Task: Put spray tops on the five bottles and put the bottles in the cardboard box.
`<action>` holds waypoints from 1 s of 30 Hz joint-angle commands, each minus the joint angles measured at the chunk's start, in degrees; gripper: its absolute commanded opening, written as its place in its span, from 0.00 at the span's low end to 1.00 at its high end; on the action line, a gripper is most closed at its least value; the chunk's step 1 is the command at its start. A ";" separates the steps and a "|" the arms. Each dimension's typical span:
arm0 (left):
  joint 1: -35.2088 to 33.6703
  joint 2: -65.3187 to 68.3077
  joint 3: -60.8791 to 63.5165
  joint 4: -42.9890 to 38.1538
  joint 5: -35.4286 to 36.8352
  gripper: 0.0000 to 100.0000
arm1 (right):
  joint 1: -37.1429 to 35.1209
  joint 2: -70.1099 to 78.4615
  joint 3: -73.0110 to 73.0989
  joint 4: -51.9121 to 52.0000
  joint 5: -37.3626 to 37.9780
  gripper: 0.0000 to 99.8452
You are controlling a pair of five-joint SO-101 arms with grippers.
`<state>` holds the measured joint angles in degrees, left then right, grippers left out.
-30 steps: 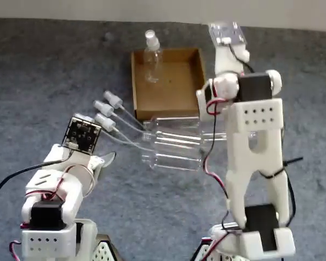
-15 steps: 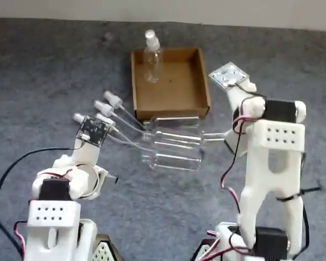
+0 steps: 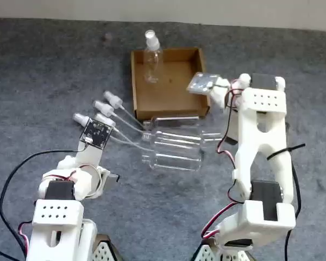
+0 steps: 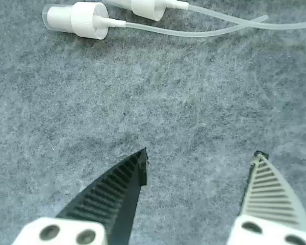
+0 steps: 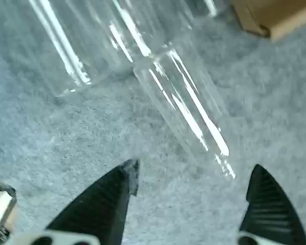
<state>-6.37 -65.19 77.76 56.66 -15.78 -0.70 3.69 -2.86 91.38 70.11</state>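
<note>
**One bottle boxed, the rest flat on the table**

So the capped bottle stands upright in the far-left corner of the cardboard box, which sits near the table's far edge. The other clear bottles lie side by side just off the box's near wall. The loose spray tops are beside them toward the left edge, tubes pointing at the necks. The left gripper hangs partly open near the spray tops. The right gripper gapes wide over one of the clear bottles.
</note>
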 commanded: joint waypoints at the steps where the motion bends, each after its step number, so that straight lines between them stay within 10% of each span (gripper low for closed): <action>1: 0.04 0.22 -0.22 -1.41 -0.09 0.25 | -2.86 -0.04 -3.56 -1.01 3.87 0.30; 30: 0.13 0.57 -0.22 -1.41 -0.18 0.25 | 1.80 14.90 -3.91 -8.84 -1.14 0.29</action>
<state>-6.37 -65.01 77.76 56.31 -15.78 -1.85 19.60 -4.09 83.30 72.48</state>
